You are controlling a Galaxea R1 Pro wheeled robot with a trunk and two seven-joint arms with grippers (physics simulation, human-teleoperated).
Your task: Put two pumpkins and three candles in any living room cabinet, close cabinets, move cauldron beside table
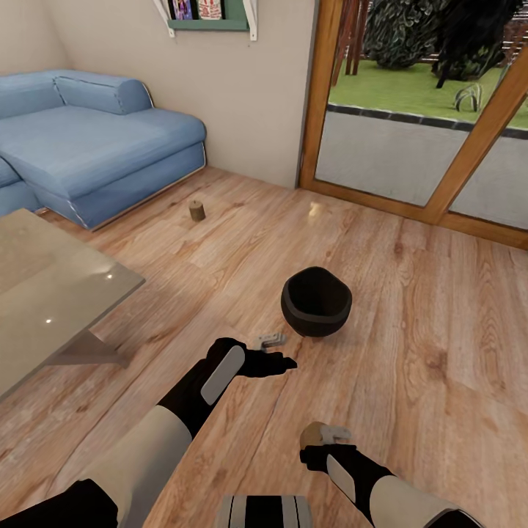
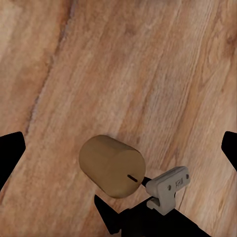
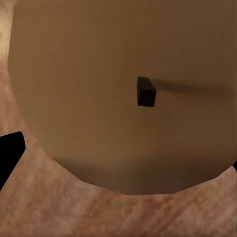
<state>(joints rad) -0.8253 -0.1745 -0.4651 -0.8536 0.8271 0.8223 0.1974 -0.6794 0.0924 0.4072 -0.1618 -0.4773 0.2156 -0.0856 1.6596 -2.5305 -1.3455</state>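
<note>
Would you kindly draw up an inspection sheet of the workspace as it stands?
Surface: wooden floor; grey table at the left.
Job's things: cauldron on the floor, upright, apart from the table; held candle in the right hand; second candle upright on the floor near the sofa.
Clutter: nothing seen.
Hands: left hand open, empty, low beside the cauldron; right hand closed on the held candle.
Cables: nothing seen.
Surroundings: blue sofa, glazed door to a garden.
</note>
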